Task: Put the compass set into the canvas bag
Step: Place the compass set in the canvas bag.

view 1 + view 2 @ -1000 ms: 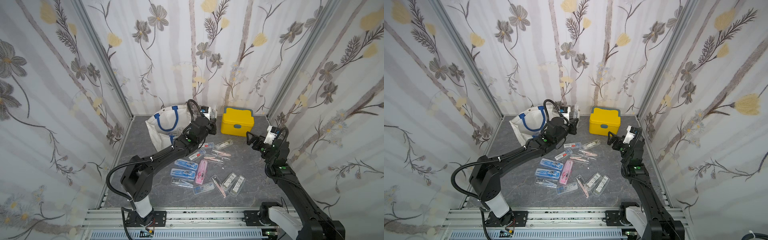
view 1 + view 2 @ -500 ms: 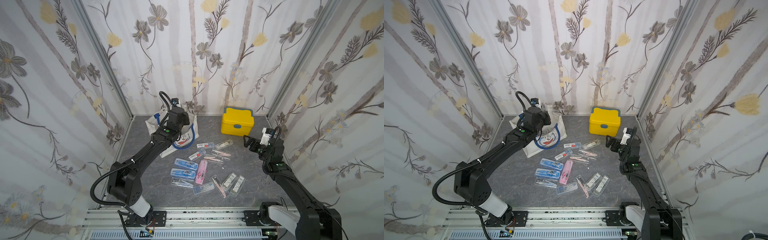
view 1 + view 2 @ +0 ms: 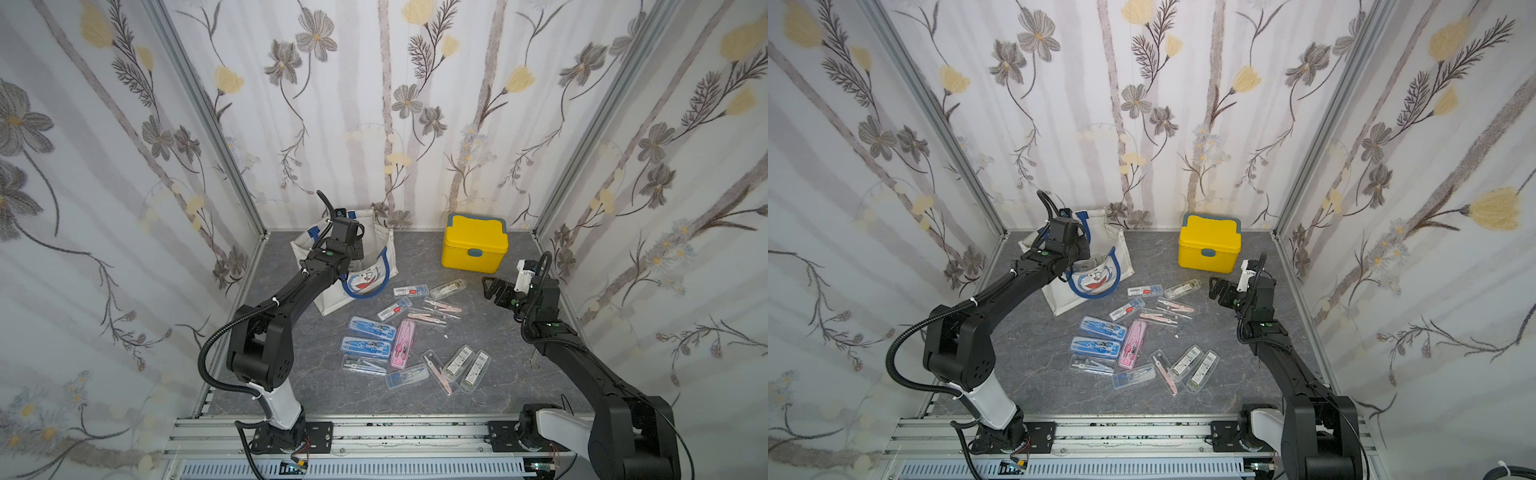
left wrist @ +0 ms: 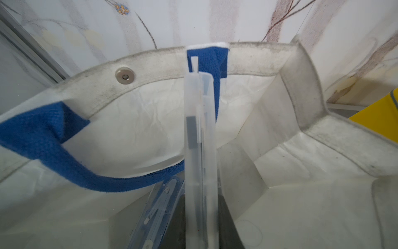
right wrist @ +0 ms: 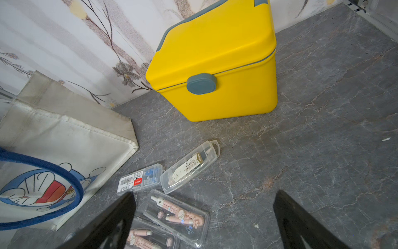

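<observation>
pinched tight in the left gripper (image 4: 202, 220), edge-on over the open mouth of the canvas bag (image 4: 254, 58): a clear compass set (image 4: 200, 140), turned thin, probably to slip past the drooping blue handle (image 4: 43, 138) (another boxed set (image 4: 159, 213) already lying inside). parked well apart near the yellow box (image 3: 473, 245), right gripper (image 5: 203, 194) spread wide and empty, leaving loose sets (image 3: 370, 328) on the table (image 3: 490, 365) untouched.
</observation>
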